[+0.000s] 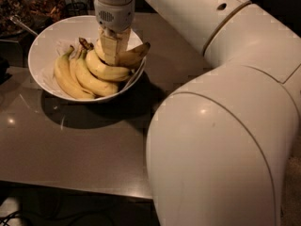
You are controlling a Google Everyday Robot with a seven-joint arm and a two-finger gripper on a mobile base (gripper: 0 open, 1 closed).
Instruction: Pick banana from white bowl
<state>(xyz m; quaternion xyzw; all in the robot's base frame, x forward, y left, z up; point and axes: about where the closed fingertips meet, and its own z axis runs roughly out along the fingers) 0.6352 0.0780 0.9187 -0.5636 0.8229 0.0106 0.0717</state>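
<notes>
The white bowl (47, 36) stands at the back left of the grey table. It holds a bunch of thinner yellow bananas (77, 79) joined at a brown stem, and the loose plump banana (132, 56), whose dark tip points right over the rim. My gripper (113, 51) reaches straight down from the white arm into the bowl. It grips the loose banana round its middle and hides that part. The banana rests on the bunch and on the bowl.
The arm's large white body (221, 145) fills the right and front of the view. The grey table (70, 149) ends in a front edge at the lower left. Dark clutter and a metal utensil (21, 25) lie behind the bowl at the far left.
</notes>
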